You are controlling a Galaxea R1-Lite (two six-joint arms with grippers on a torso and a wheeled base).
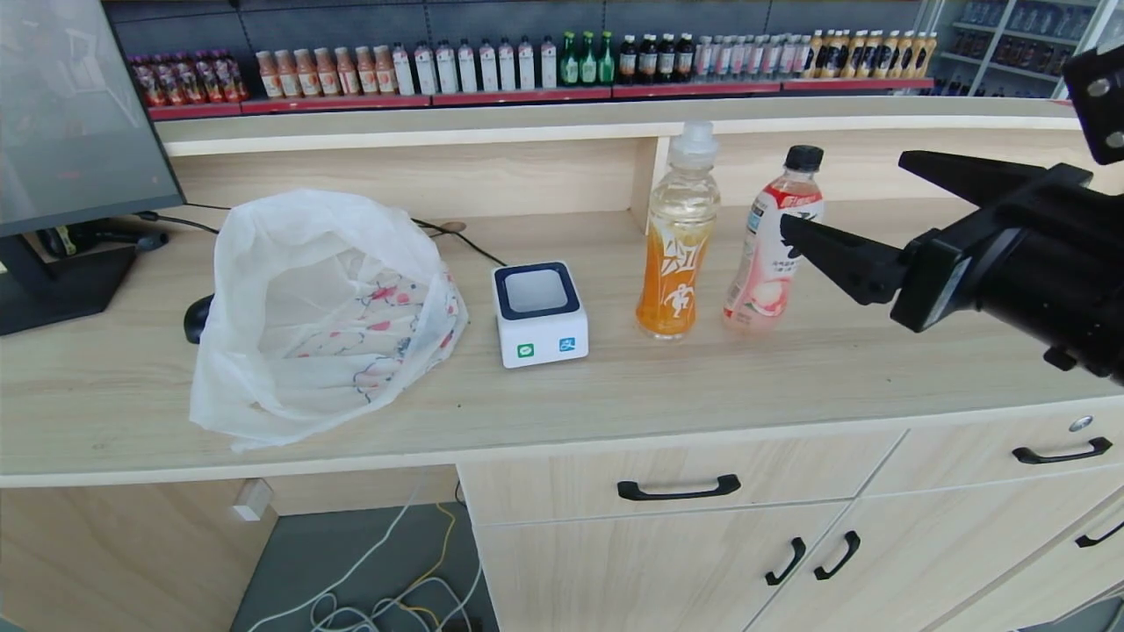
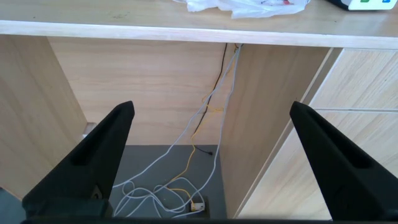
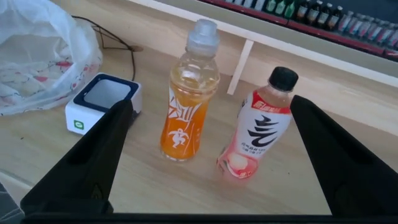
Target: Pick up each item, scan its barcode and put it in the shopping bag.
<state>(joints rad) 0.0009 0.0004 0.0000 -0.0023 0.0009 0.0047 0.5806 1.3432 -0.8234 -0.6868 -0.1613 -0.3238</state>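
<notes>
Pink bottle: upright on the counter, black cap on, the item farthest from the scanner on the robot's right. Orange bottle: upright between the pink bottle and the scanner, clear cap on. The two bottles stood just beside each other; whether they touched could not be told. Neither had been picked up.

Right gripper: fingers spread wide, holding nothing, above the counter on the far side of the pink bottle from the scanner, one fingertip overlapping that bottle in the head view. The right wrist view framed both bottles between the fingers.

Shopping bag: white, limp, on the opposite side of the scanner from the bottles, mouth open toward the robot, patterned contents inside.

Left gripper: fingers apart, empty, in front of the counter, facing loose cables, well away from the scanner.

Risks, as judged:
- The bottles were tall, narrow and close together. A finger pushed into the slim gap could knock the orange bottle toward the scanner.
- The wide spread could straddle both bottles and close on two at once.
- No barcode was visible on either label, so a scan could fail without a turn of the bottle.
- The bag was soft and unsupported. Its mouth could fold shut under a bottle, or the bottle could roll out toward the counter edge.
</notes>
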